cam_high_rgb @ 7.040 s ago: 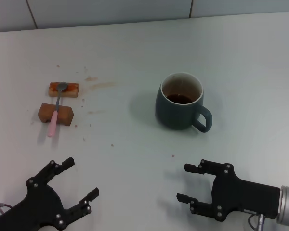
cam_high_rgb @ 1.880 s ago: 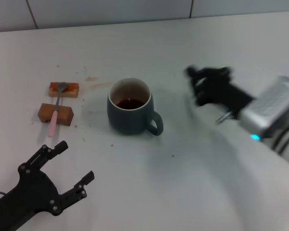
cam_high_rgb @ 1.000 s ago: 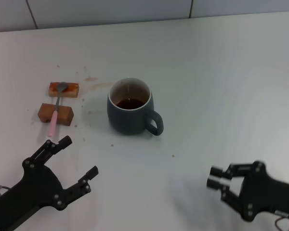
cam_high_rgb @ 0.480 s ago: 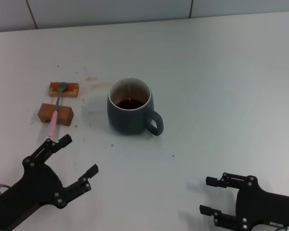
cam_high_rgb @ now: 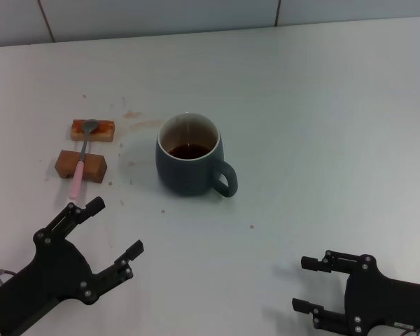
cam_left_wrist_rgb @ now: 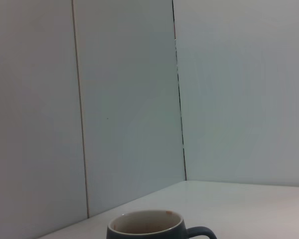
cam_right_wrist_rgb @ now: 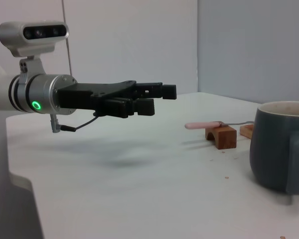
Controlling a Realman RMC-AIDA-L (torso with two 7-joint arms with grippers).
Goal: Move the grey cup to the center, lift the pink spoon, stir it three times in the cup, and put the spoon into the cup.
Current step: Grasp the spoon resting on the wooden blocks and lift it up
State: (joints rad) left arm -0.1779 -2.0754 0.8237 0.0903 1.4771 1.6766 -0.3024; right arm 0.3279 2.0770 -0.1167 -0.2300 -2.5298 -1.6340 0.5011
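Cup placement appears complete: the grey cup [cam_high_rgb: 190, 155] stands upright near the middle of the white table [cam_high_rgb: 336, 126], dark liquid inside, its handle turned toward the robot's right and front. No gripper touches it.

Spoon status: the pink spoon [cam_high_rgb: 80, 161] lies untouched across two brown blocks [cam_high_rgb: 81, 165], well to the left of the cup, with its metal bowl on the far block and its pink handle overhanging the near block toward the robot.

Left gripper [cam_high_rgb: 98, 234]: hovering at the near left of the table, just short of the spoon's handle tip, fingers spread wide, holding nothing. In the right wrist view it sits level above the table with the spoon beyond it.

Right gripper [cam_high_rgb: 309, 284]: low at the near right, well apart from the cup, fingers parted, empty. It looks parked.

Assessment: the step in hand is the reach for the spoon. The next move calls for the left gripper to advance over the overhanging pink handle, drop its fingers to either side of it and close. The handle is slim and rests loosely, so a skewed approach could knock it off the blocks.
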